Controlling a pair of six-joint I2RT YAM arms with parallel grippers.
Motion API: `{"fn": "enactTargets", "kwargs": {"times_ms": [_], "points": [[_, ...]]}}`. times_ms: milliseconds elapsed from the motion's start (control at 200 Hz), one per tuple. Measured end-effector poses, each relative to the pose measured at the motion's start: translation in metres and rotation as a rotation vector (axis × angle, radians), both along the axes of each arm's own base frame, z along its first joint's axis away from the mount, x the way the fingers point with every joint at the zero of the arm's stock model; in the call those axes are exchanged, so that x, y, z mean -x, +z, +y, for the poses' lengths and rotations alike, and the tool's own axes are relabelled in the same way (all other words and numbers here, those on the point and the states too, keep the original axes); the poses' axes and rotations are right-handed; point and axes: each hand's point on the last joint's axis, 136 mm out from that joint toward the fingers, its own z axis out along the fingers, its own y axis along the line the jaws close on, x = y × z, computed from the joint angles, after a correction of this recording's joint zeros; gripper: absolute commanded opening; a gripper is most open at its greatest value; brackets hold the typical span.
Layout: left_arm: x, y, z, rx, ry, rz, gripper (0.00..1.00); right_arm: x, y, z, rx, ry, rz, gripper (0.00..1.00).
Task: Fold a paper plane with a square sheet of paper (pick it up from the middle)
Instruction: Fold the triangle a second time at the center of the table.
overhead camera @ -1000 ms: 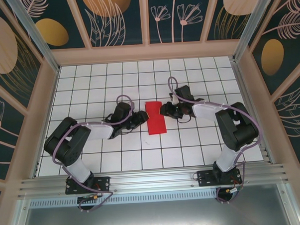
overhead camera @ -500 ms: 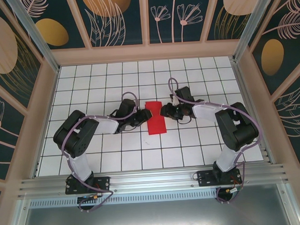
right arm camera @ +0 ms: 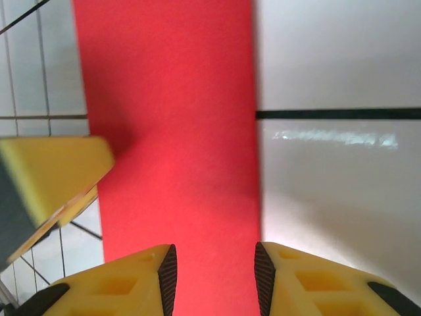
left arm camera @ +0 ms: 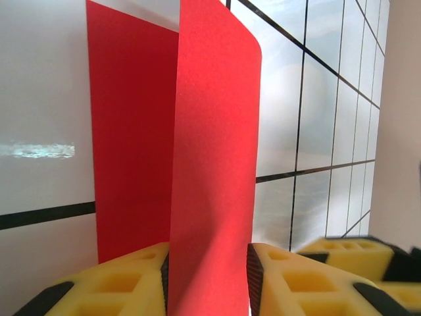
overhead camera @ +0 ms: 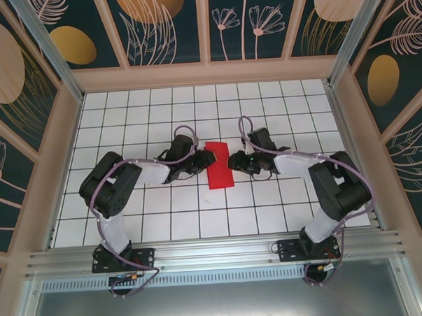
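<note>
Left wrist: paper (left arm camera: 217,164) flap stands between left fingers (left arm camera: 125,286), can't tell if pinched; right fingers (right arm camera: 125,283) open over paper.

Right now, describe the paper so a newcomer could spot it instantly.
On the white grid table, look between the left gripper and the right gripper. The square sheet of paper sits there, folded into a narrow strip. It is the only red thing.

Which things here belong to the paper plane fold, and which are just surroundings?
In the job:
red sheet of paper, one flap raised
left tool, at its left edge
right tool, at its right edge

Just there:
gridded table
patterned walls
metal rail along the near edge
</note>
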Motion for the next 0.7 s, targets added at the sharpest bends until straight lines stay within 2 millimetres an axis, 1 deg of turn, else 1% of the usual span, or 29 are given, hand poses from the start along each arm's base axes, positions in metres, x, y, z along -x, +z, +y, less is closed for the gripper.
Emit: {"fn": "enactTargets", "kwargs": {"times_ms": [100, 165, 260, 415, 490, 565, 701], "points": [[-0.001, -0.001, -0.002, 0.000, -0.007, 0.003, 0.10, 0.010, 0.019, 0.009, 0.038, 0.053, -0.118, 0.42], [-0.002, -0.003, -0.002, -0.003, -0.007, 0.008, 0.07, 0.018, 0.029, 0.017, 0.067, 0.098, -0.199, 0.44], [-0.001, -0.005, -0.002, -0.007, -0.008, 0.013, 0.00, 0.032, 0.032, 0.026, 0.118, 0.160, -0.279, 0.45], [0.001, -0.006, -0.002, -0.016, -0.012, 0.029, 0.00, 0.054, 0.023, 0.034, 0.229, 0.243, -0.371, 0.49], [0.002, -0.007, -0.002, -0.024, -0.024, 0.036, 0.00, 0.064, 0.022, 0.036, 0.271, 0.269, -0.416, 0.50], [0.006, -0.009, -0.001, -0.042, -0.042, 0.047, 0.00, 0.070, 0.026, 0.037, 0.281, 0.277, -0.450, 0.51], [0.015, -0.017, 0.005, -0.088, -0.069, 0.072, 0.00, 0.072, 0.039, 0.038, 0.275, 0.264, -0.498, 0.52]]}}
